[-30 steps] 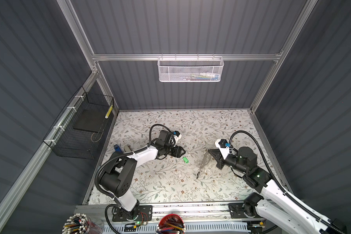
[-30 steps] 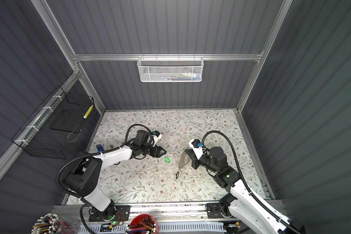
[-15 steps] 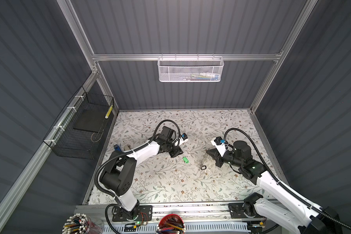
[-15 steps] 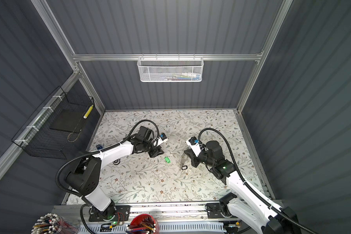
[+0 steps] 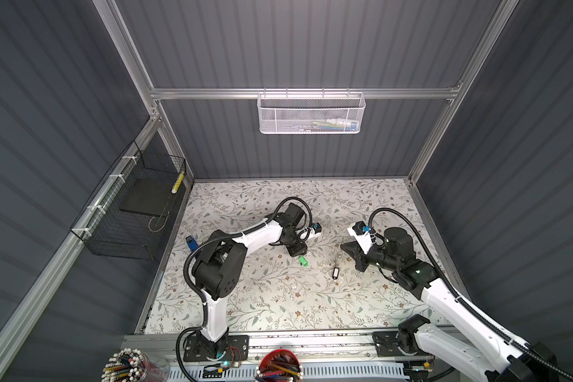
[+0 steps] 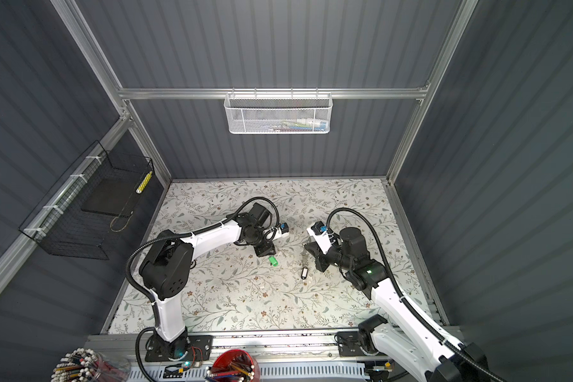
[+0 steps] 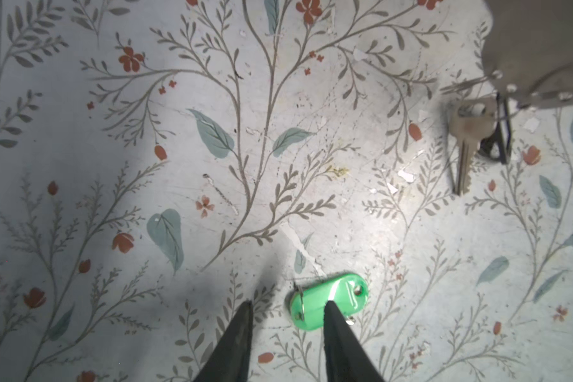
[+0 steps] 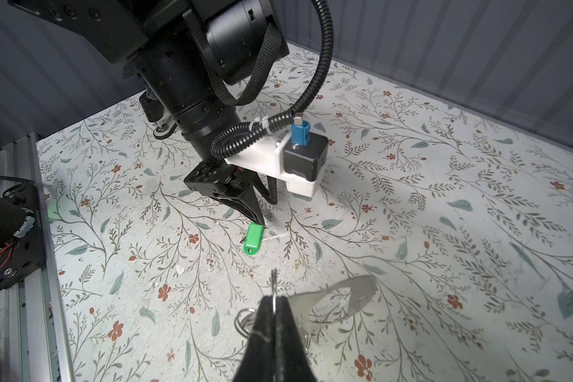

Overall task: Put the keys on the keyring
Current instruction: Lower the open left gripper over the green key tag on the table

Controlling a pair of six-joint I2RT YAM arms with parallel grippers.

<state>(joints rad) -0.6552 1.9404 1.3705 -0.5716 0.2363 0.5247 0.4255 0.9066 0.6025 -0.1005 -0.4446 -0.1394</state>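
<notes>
The green tag [image 7: 341, 297] lies on the floral mat, also seen in both top views [image 5: 303, 261] [image 6: 273, 261]; its key does not show. My left gripper [image 7: 286, 306] points down at it, open, one fingertip [image 7: 328, 306] over the tag and the other on bare mat. My right gripper [image 8: 274, 302] is shut on a thin wire loop of the grey keyring [image 8: 361, 287]. From the keyring [image 7: 536, 49] hang a silver key [image 7: 465, 142] and a black-rimmed tag [image 5: 335, 273], held just above the mat to the right of the green tag.
A blue stapler [image 5: 191, 243] lies at the mat's left edge. A black wire basket [image 5: 129, 211] hangs on the left wall and a white mesh basket [image 5: 311, 114] on the back wall. Pencil cups [image 5: 280, 367] stand along the front rail.
My left gripper has turned to point down, come in over the green tag, and its jaws have narrowed. The right gripper has shifted slightly back with the keyring and its hanging key.
</notes>
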